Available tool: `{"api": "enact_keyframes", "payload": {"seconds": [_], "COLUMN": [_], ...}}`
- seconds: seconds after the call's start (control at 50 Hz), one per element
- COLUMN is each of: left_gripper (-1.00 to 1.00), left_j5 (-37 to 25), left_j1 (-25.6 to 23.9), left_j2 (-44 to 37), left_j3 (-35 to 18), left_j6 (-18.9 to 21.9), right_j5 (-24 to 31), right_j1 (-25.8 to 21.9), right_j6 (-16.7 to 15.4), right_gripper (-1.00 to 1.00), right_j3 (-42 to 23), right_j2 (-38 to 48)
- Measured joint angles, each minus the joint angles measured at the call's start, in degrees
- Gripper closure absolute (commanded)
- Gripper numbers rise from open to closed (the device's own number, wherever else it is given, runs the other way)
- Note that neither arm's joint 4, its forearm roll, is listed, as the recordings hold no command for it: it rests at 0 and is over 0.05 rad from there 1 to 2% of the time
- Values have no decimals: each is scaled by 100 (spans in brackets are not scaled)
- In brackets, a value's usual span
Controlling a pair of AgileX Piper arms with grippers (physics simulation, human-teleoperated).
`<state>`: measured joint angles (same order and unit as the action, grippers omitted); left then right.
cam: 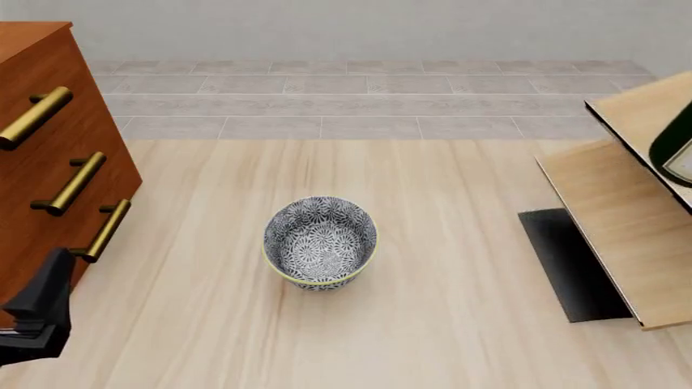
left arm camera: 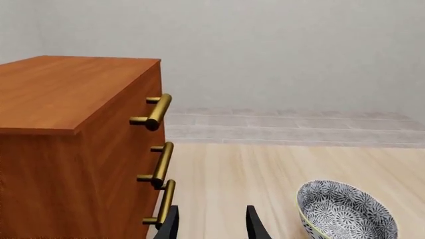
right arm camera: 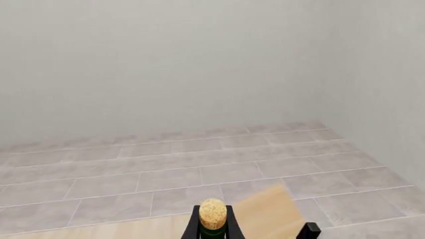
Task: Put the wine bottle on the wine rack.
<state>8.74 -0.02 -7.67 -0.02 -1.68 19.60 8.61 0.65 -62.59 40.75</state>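
Note:
The wine bottle [cam: 672, 139] is dark green with a pale label and shows only at the far right edge of the front view, tilted over the upper board of the pale-wood wine rack [cam: 617, 235]. In the right wrist view its tan cork [right arm camera: 212, 213] stands between the dark fingers of my right gripper [right arm camera: 212, 231], which is shut on the neck; a rack board [right arm camera: 265, 214] lies just beyond. The right gripper is out of the front view. My left gripper [cam: 38, 312] is open and empty beside the cabinet, and shows in the left wrist view [left arm camera: 212, 224].
A reddish-brown drawer cabinet [cam: 49, 162] with brass handles stands at the left; it also shows in the left wrist view [left arm camera: 73, 129]. A patterned blue-white bowl [cam: 320, 241] sits mid-table, and shows in the left wrist view [left arm camera: 345, 211]. The rack's black base panel [cam: 571, 263] lies on the table.

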Motion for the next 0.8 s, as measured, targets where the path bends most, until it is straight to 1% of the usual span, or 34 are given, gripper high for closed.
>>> {"api": "enact_keyframes", "payload": {"seconds": [0.52,0.8], "left_gripper": [-100,-100], "left_j5": [-76,-161], "left_j1": [-21,-15], "left_j2": [21,91], "left_j3": [1,1], "left_j6": [-19,-19], "right_j5": [-49,-133], "right_j1": [643,870], "right_j6": [528,867], "right_gripper": [100,100], "right_j3": [-37,10], "right_j2": [240,406]}}
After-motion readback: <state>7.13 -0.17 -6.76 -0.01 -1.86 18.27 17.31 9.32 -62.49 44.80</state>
